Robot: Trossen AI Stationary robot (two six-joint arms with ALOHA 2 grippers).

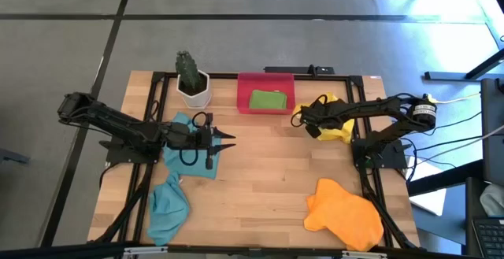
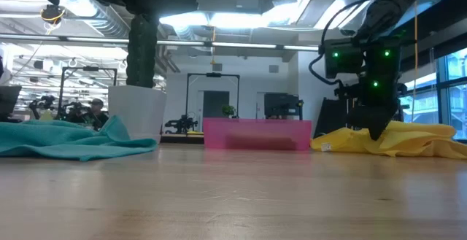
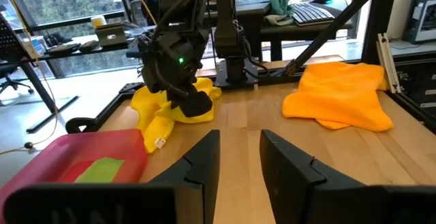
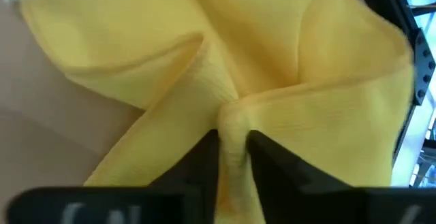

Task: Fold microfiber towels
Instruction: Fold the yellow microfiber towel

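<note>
Right gripper [image 4: 233,157] pinches a raised ridge of the yellow towel [image 1: 337,127] at the desk's [image 1: 268,180] far right; left gripper [image 1: 223,139] hangs half-open, empty. You're handling light, limp cloth that drapes, so grip a corner, not mid-fold

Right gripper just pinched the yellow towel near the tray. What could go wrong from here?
1. The right gripper holds only a narrow ridge of the yellow towel; it may slip when lifted.
2. The towel lies bunched close to the red tray, so dragging could snag or shift it.
3. The left gripper waits mid-table over a teal towel; spreading the yellow one there may crowd it.
</note>
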